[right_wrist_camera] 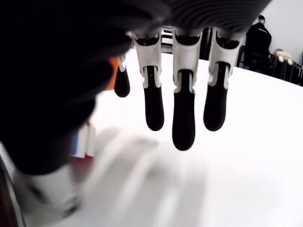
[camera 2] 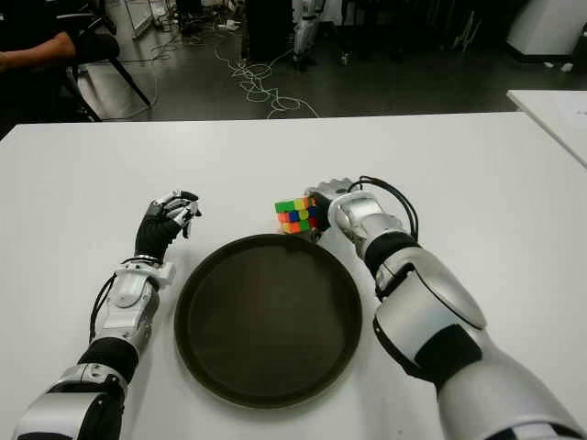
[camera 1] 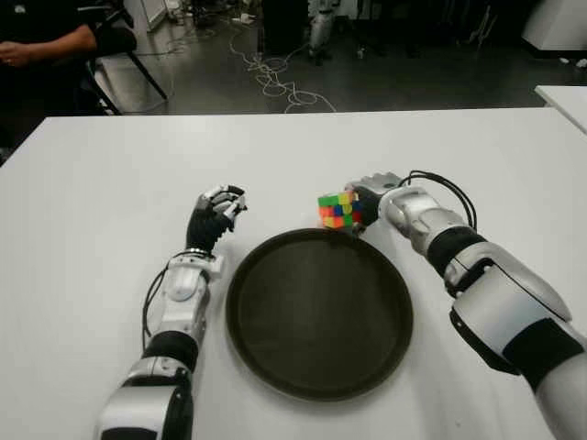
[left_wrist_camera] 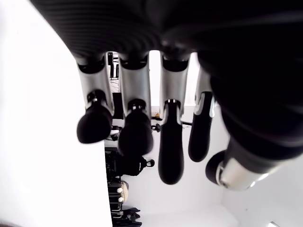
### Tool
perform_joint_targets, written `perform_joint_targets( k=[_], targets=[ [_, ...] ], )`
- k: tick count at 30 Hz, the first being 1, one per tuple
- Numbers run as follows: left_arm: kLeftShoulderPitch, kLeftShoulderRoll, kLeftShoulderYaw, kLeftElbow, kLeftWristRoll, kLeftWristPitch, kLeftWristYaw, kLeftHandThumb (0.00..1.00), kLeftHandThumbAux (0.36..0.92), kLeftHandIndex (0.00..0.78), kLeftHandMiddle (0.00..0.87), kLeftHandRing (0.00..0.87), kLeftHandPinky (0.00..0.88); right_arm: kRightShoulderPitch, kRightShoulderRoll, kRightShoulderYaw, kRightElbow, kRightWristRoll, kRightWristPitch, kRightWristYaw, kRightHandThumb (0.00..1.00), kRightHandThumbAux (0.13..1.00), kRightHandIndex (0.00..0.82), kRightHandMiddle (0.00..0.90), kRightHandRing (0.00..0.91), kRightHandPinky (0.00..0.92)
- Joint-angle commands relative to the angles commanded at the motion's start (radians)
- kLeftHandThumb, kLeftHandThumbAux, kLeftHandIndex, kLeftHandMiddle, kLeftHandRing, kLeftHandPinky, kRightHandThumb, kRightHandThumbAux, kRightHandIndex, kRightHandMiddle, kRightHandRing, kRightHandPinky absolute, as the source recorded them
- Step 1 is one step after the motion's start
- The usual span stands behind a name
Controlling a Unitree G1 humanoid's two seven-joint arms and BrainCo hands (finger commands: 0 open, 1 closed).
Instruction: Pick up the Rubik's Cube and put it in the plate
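Right robot hand (camera 1: 367,203) sits at the far right edge of the plate (camera 1: 275,321), pressed against the right side of the Rubik's Cube (camera 1: 337,210). From the head views its dark fingers appear to wrap the cube's right side, but the right wrist view shows four fingers (right_wrist_camera: 183,118) hanging down straight and spread over bare white surface, with only a sliver of orange and blue cube beside the palm. Whether the cube is truly gripped or merely touched cannot be told.

That cube stands just outside the far rim of the plate, slightly right of its centre, with green and yellow squares on top and orange, blue and red ones on the near face. Whether it rests on the surface (camera 1: 110,202) or is lifted slightly cannot be told.

Round, dark and shallow, the plate lies in the near middle of the white surface and holds nothing.

Left robot hand (camera 1: 216,215) shows beside the plate's far left edge, apart from it, its fingers (left_wrist_camera: 135,132) loosely curled and holding nothing.

No writing or label can be read on anything.
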Motion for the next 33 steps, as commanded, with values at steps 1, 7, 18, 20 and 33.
perform_joint_targets(
  k=[1,7,18,20,33],
  targets=[
    [0.000,-0.001,0.002,-0.001,-0.004,0.002,-0.004,0.853,0.657,0.424,0.580,0.764,0.776,0.000,0.000,0.001,0.000,-0.001,-0.001,-0.003,0.644,0.731,0.417,0.572,0.581,0.553],
    [-0.003,-0.002,0.005,0.000,-0.008,0.008,-0.007,0.856,0.657,0.425,0.577,0.770,0.783,-0.002,-0.002,0.003,-0.002,-0.004,-0.005,-0.019,0.675,0.735,0.422,0.600,0.601,0.569],
    [-0.006,-0.003,0.005,0.007,-0.002,0.008,-0.001,0.854,0.658,0.423,0.583,0.759,0.770,-0.002,-0.001,-0.021,-0.002,0.013,-0.009,-0.018,0.682,0.737,0.421,0.611,0.609,0.579],
    [-0.007,-0.002,0.005,0.006,-0.003,0.008,-0.005,0.854,0.658,0.423,0.578,0.766,0.780,-0.003,0.000,-0.024,-0.002,0.014,-0.006,-0.010,0.682,0.738,0.421,0.612,0.609,0.579],
    [-0.009,-0.009,0.017,0.011,-0.030,-0.004,-0.031,0.857,0.657,0.423,0.561,0.785,0.807,-0.006,0.007,-0.033,0.002,0.011,0.025,0.013,0.681,0.739,0.420,0.606,0.606,0.580]
  ],
)
